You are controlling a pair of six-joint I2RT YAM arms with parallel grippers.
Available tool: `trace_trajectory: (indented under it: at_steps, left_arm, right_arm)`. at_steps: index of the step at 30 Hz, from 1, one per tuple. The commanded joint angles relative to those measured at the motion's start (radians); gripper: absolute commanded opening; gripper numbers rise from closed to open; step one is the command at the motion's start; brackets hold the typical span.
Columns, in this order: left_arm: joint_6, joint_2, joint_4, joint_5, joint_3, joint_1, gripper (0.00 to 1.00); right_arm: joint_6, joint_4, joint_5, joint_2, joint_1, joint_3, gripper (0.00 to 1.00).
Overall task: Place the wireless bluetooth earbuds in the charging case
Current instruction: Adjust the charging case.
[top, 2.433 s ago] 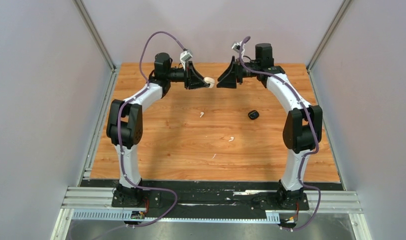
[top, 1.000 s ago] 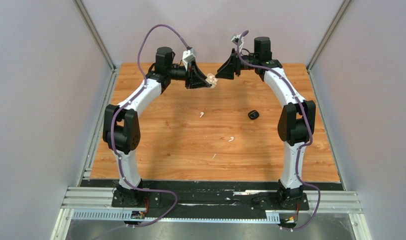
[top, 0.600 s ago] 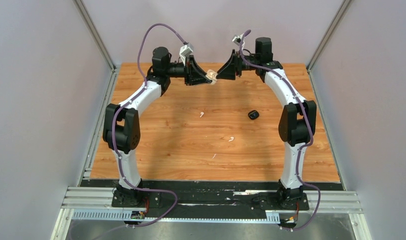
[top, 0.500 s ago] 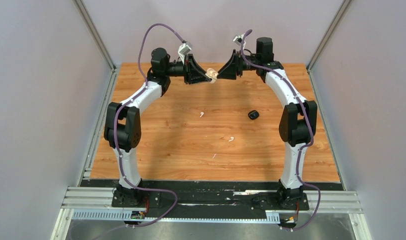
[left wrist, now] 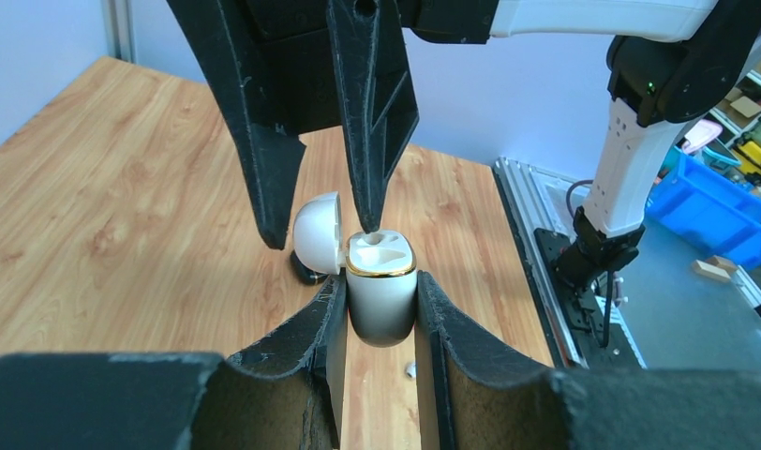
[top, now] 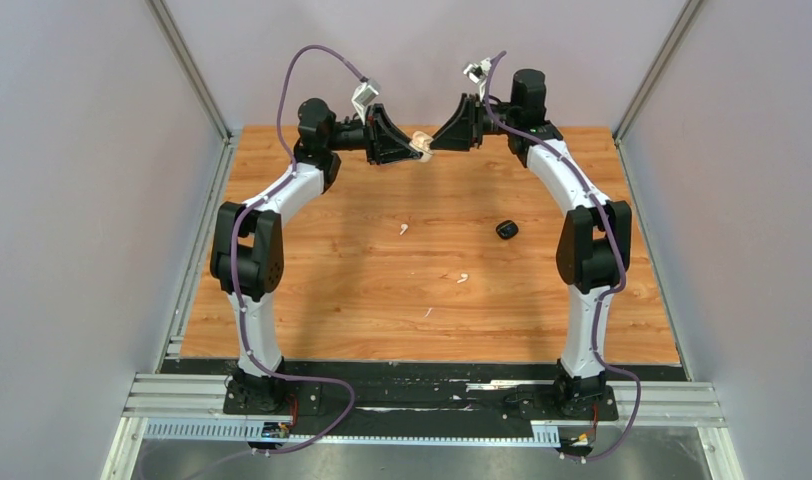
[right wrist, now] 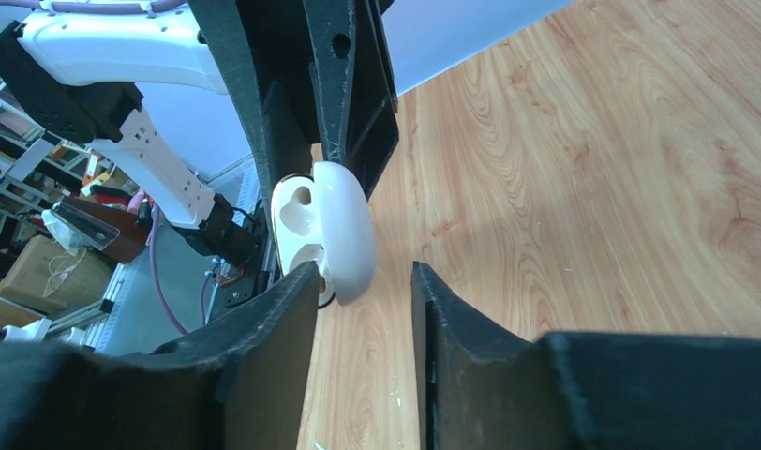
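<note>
My left gripper [top: 416, 151] is shut on the white charging case [top: 421, 148] and holds it high above the table's far side. In the left wrist view the case [left wrist: 380, 298] stands upright between the fingers, with a gold rim, empty sockets and its lid [left wrist: 318, 232] swung open. My right gripper [top: 436, 143] is open, and its fingertips straddle the lid [right wrist: 344, 230]. One fingertip [left wrist: 367, 220] touches the case's top. Two white earbuds [top: 403, 229] [top: 463, 278] lie on the table. The black earbuds are not in view.
A small closed black case [top: 507, 230] lies on the wooden table [top: 312, 290], right of centre. A tiny white fleck [top: 427, 313] lies nearer the front. Grey walls [top: 82, 200] enclose the table on three sides.
Both grippers have risen and moved toward the back wall. The right gripper has closed in on the case. The case's lid, shut 2.4 s ago, now stands open.
</note>
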Motion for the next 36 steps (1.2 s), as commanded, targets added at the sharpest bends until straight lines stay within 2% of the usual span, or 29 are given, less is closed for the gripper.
trace_trajectory:
  at_steps: [1,5,8,10,11,12,13,14,15,16,17,20,21,24,25,27,32,36]
  left_arm:
    - [-0.012,-0.013,0.046,0.010,0.013,-0.002,0.00]
    - [-0.012,-0.009,0.043,0.010,0.018,-0.003,0.00]
    - [0.000,-0.008,0.013,-0.006,0.019,-0.003,0.00]
    - [0.056,-0.012,-0.064,-0.036,0.029,-0.003,0.01]
    - [0.084,-0.016,-0.169,-0.065,0.034,-0.002,0.07]
    - [0.175,-0.029,-0.243,-0.087,0.050,-0.002,0.19]
    - [0.232,-0.038,-0.429,-0.136,0.064,-0.003,0.32]
    - [0.363,-0.055,-0.519,-0.163,0.093,-0.002,0.39]
    - [0.421,-0.064,-0.702,-0.210,0.111,-0.001,0.50]
    - [0.532,-0.079,-0.780,-0.224,0.149,0.002,0.54]
    - [0.577,-0.086,-0.928,-0.236,0.168,0.013,0.61]
    - [0.743,-0.101,-1.182,-0.196,0.290,0.051,0.69]
    - [0.778,-0.099,-1.318,-0.179,0.321,0.070,0.71]
    - [0.994,-0.045,-1.624,-0.215,0.545,0.087,0.73]
    - [1.024,-0.029,-1.752,-0.243,0.591,0.087,0.72]
    - [1.033,0.019,-1.851,-0.281,0.690,0.088,0.69]
    - [0.956,0.053,-1.869,-0.295,0.715,0.080,0.66]
    - [0.868,0.090,-1.858,-0.237,0.721,0.067,0.65]
  right_arm:
    - [0.070,0.096,-0.035,-0.006,0.017,-0.005,0.37]
    - [0.070,0.100,-0.045,-0.008,0.023,-0.018,0.21]
    - [0.067,0.100,-0.049,-0.014,0.025,-0.028,0.04]
    - [0.053,0.093,-0.047,-0.021,0.023,-0.035,0.00]
    - [0.036,0.078,-0.036,-0.027,0.023,-0.036,0.00]
    - [-0.009,0.045,-0.016,-0.033,0.022,-0.033,0.00]
    - [-0.061,-0.001,-0.002,-0.036,0.023,-0.024,0.00]
    - [-0.114,-0.060,0.014,-0.039,0.023,-0.009,0.00]
    - [-0.183,-0.129,0.033,-0.042,0.023,0.006,0.00]
    - [-0.258,-0.200,0.055,-0.045,0.023,0.026,0.00]
    - [-0.333,-0.263,0.076,-0.048,0.022,0.043,0.00]
    - [-0.568,-0.432,0.136,-0.060,0.023,0.081,0.00]
    - [-0.630,-0.478,0.154,-0.063,0.025,0.088,0.00]
    - [-0.805,-0.607,0.198,-0.070,0.037,0.106,0.00]
    - [-0.861,-0.658,0.225,-0.074,0.051,0.107,0.00]
    - [-0.924,-0.695,0.287,-0.086,0.079,0.092,0.00]
    - [-1.106,-0.821,0.341,-0.093,0.150,0.107,0.00]
    - [-1.201,-0.840,0.377,-0.101,0.188,0.125,0.00]
